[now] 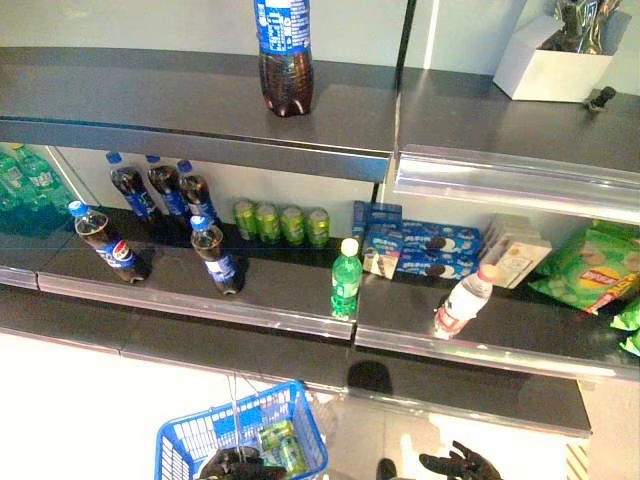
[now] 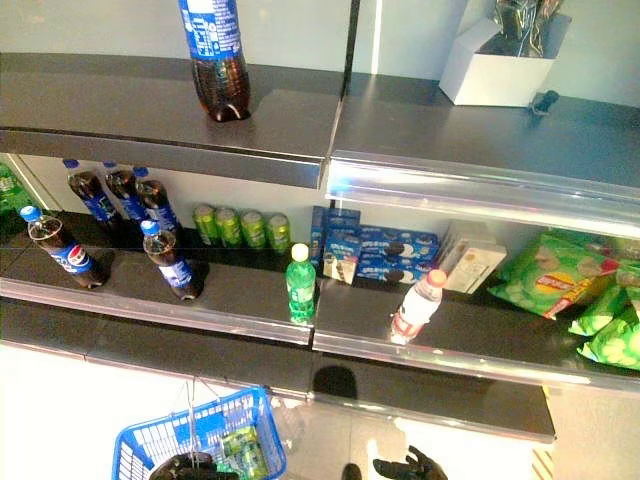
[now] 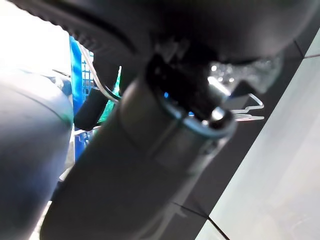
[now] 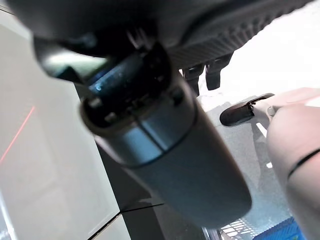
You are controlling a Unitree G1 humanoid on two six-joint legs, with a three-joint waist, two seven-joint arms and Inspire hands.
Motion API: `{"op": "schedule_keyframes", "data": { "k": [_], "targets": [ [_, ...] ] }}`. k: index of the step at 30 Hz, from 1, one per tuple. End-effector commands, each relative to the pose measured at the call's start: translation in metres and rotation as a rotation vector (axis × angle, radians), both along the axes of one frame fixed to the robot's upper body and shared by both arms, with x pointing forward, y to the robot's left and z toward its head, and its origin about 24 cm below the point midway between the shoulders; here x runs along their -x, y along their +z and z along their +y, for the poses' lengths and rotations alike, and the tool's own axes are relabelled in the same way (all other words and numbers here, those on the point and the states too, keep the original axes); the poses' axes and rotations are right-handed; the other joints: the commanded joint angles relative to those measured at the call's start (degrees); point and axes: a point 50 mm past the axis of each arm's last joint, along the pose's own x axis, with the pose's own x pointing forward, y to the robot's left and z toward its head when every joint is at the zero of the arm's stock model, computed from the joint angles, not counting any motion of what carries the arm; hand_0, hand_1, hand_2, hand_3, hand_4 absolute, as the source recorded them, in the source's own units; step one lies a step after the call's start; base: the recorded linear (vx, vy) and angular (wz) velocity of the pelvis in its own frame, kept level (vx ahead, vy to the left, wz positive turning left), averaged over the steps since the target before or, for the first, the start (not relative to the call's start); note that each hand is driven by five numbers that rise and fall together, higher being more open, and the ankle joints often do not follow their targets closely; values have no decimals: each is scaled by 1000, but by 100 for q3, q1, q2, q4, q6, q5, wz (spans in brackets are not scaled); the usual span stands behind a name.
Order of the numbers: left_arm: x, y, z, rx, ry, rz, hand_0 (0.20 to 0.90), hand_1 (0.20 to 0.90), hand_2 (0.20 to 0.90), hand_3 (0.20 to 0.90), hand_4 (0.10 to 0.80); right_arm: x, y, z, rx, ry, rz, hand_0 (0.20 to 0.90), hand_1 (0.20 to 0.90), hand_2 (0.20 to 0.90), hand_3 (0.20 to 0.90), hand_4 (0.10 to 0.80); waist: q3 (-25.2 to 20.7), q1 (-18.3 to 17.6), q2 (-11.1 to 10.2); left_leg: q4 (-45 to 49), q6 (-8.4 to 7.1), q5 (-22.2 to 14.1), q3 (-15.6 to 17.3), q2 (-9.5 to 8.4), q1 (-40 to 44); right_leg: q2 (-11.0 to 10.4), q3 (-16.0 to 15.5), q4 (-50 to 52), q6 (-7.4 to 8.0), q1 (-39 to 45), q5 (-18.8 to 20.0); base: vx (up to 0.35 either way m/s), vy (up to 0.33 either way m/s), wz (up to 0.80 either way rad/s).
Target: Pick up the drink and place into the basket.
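Note:
The blue basket hangs low at the left in front of the shelves. My left hand is shut on its thin wire handles. A green drink lies inside the basket. My right hand is low at the right, below the shelf front, open and empty, with its fingers spread. On the middle shelf a green bottle stands upright at the front edge, and a white bottle with a pink cap stands to its right.
Cola bottles and green cans stand at the middle shelf's left. Blue biscuit boxes and green crisp bags lie to the right. A large cola bottle and a white box stand on the top shelf.

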Motion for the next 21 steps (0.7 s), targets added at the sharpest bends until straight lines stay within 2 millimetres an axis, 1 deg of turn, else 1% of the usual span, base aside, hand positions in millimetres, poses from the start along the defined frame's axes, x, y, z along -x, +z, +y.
{"op": "schedule_keyframes", "data": {
  "k": [1,9,13,17,19,21],
  "targets": [
    [-63,31,24,-59,-16,-289,300,300,300,200,100,-15,7,-12,45,49,-35,900,900,900,900,800,-30,85,-55,164,200,-415,351,-148,177,-197,-194,557,135,54,-360,0,0,0],
    [-60,32,30,-58,4,-293,300,300,300,200,100,-15,8,-17,54,58,-17,900,900,900,900,800,-74,118,-59,229,185,-471,313,-82,288,-170,-194,550,119,207,-429,58,-6,0],
    [-57,30,28,-57,-4,-284,300,300,300,200,100,-11,7,-17,57,54,-11,900,900,900,900,800,-81,134,-49,89,149,-419,341,-58,321,-171,-235,408,149,254,-363,70,-5,0],
    [-53,29,27,-59,-2,-276,300,300,300,200,100,-9,6,-16,55,54,-2,900,900,900,900,800,12,110,-33,3,115,-343,363,-52,197,-186,-192,248,193,144,-217,60,13,-2],
    [-56,30,26,-53,1,-289,300,300,300,200,100,-8,6,-16,59,61,-2,900,900,900,900,800,90,104,-25,-10,112,-309,366,-55,93,-194,-156,210,203,38,-159,6,20,-4],
    [-67,34,22,-40,9,-326,300,300,300,200,100,-14,8,-16,67,60,-17,900,900,900,900,800,242,103,9,-10,115,-241,353,-62,-118,-202,-100,189,195,-190,-65,-96,26,-5]
  ]
}}
